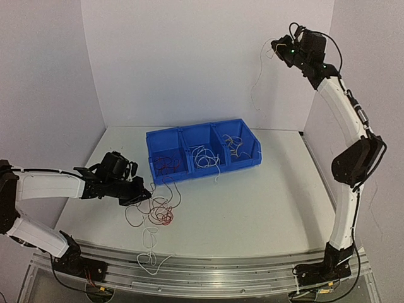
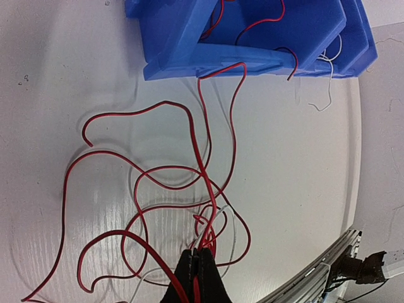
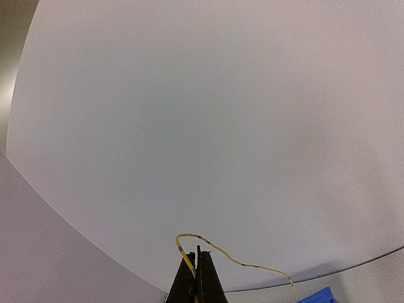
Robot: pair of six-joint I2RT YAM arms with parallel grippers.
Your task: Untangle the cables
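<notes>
A tangle of dark red and white cables (image 1: 161, 211) lies on the table in front of the blue bin (image 1: 240, 166). My left gripper (image 1: 144, 192) is low at the tangle's left side, shut on a red cable (image 2: 203, 158) that runs up toward the bin (image 2: 189, 57); a white strand passes close by its tips (image 2: 197, 252). My right gripper (image 1: 276, 45) is raised high at the back right, shut on a thin yellow cable (image 1: 254, 88) that hangs down from it. In the right wrist view the yellow cable (image 3: 252, 265) arcs out from the shut tips (image 3: 199, 255).
The bin has three compartments: red cables on the left, white in the middle, yellow-orange on the right. A white cable loop (image 1: 149, 249) lies near the table's front edge by the metal rail (image 1: 208, 274). White walls stand behind and at both sides.
</notes>
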